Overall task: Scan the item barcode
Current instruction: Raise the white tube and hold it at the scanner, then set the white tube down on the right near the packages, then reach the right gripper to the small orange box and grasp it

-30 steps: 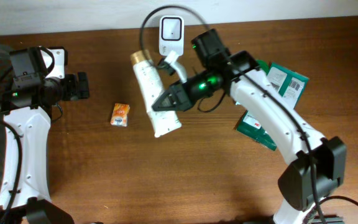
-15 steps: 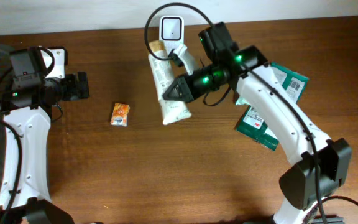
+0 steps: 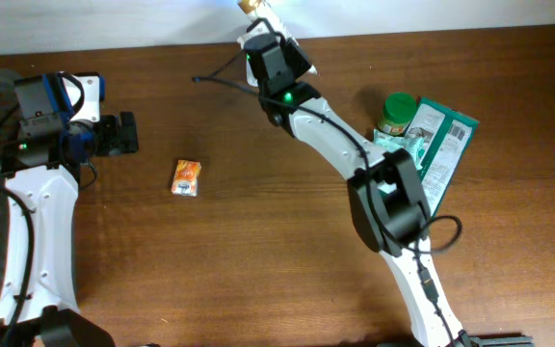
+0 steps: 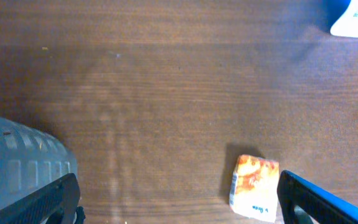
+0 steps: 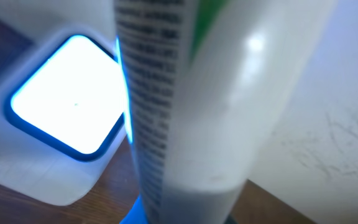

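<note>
White tube [image 5: 185, 93] clamped in my right jaws, its printed side just beside the glowing scanner [image 5: 67, 106] ahead; my left jaws gape wide, an orange packet [image 4: 253, 186] on the tabletop [image 4: 166, 74] beyond them

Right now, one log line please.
phase: scanning | right tool: shut on white plastic tube before lit white scanner | left tool: open, empty | small orange packet: untouched

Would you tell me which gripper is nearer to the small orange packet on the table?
Left. The left gripper is open beside the orange packet, a short way off; the right gripper is across the table at the far edge, shut on the white tube.
</note>
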Robot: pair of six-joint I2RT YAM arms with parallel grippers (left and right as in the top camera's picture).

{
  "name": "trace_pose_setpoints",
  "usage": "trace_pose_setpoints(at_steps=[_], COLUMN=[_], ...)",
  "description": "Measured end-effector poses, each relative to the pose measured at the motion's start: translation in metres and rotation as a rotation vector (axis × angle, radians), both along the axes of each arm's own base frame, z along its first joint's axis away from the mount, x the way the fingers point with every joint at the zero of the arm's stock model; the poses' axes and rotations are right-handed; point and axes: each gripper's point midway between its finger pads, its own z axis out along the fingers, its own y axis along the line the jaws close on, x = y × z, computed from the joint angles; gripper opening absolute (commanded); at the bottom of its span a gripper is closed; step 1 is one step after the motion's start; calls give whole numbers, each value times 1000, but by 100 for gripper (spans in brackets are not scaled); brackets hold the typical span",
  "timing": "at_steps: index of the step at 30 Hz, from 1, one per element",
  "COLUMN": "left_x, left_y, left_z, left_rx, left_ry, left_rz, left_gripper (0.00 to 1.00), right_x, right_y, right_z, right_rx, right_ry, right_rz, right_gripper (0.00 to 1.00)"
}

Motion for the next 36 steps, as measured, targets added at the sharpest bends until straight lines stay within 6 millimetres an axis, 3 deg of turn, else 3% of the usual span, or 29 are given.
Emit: trace_pose_setpoints(at_steps=[2,5,11,16,18,19,20,21,23,24,25,27,29,30,33,35,36], left_x=[0,0,0,0,0,0,0,0,0,0,0,0,0,0,0,0,0], left_y=[0,0,0,0,0,0,0,0,0,0,0,0,0,0,0,0,0], left_z=[0,0,0,0,0,0,0,0,0,0,0,0,0,0,0,0,0], left_rx=[0,0,0,0,-1,0,0,0,0,0,0,0,0,0,0,0,0], left_ry=[1,0,0,0,1,-2,0,0,-1,-2,-2,0,-1,-1,-1,0,1], left_rz=[0,0,0,0,0,0,0,0,0,0,-1,0,0,0,0,0,0], left_gripper=[99,99,99,99,99,99,99,99,99,99,99,99,99,99,99,99,99], right_x=[10,9,7,-13,-33,-40,-66,-81,-138,-156,-185,-224,-229,-237,-242,-251,-254], right_y=[-7,-14,-22,-26,-19,-14,-3,-1,-6,-8,-23,-59,-76,-86,-104,-132,-141], right_z=[-30,-49,-45,-62,-37,-14,11,51,71,78,75,46,20,-9,-68,-102,-109], right_rx=[-151,-229,-259,-243,-107,-24,170,270,438,499,552,558,569,554,567,573,567], right_ry=[-11,18,14,161,234,237,308,288,467,520,627,813,855,908,938,964,974], right_rz=[-20,-34,-77,-61,-22,-1,28,39,20,5,-79,-277,-364,-420,-487,-541,-547], right_gripper=[4,4,4,4,4,4,4,4,4,4,4,4,4,4,4,6,11])
